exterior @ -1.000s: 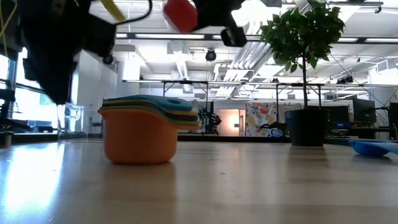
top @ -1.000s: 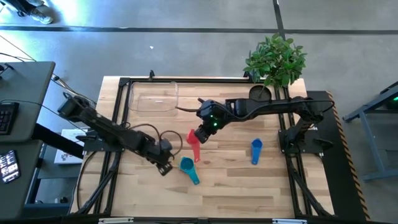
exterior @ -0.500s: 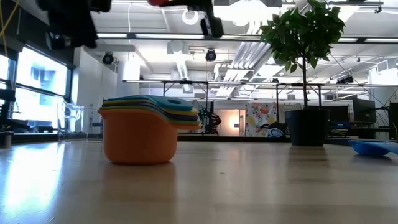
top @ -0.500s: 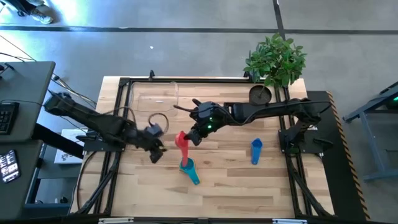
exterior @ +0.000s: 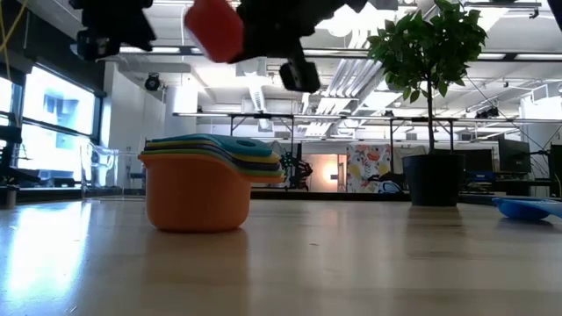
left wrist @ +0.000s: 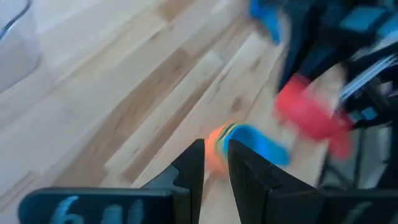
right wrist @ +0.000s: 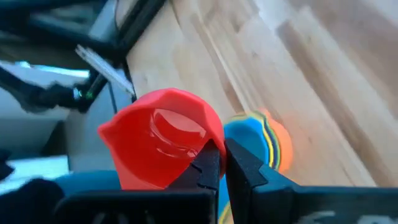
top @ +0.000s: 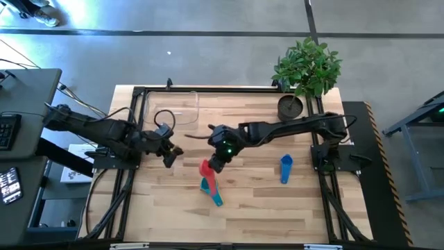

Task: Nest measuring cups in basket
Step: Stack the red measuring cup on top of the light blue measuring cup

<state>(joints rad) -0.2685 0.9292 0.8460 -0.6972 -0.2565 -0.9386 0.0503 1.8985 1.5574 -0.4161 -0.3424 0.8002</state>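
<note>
We should line our right gripper, jaws pinched tight on the red cup, right above the stack of cups (left gripper waits, jaws a little apart, holding nothing), then lower slowly.

One red measuring cup hangs above the table. One stack of nested measuring cups stands on the wood near the middle; its orange bottom cup and a light blue top cup are plain, with yellow, green and purple rims between them, though the exact count inside the stack cannot be told. One dark blue measuring cup lies alone to the right. One clear basket sits at the far left. One potted plant stands at the far right. Two arms reach over the table.
</note>
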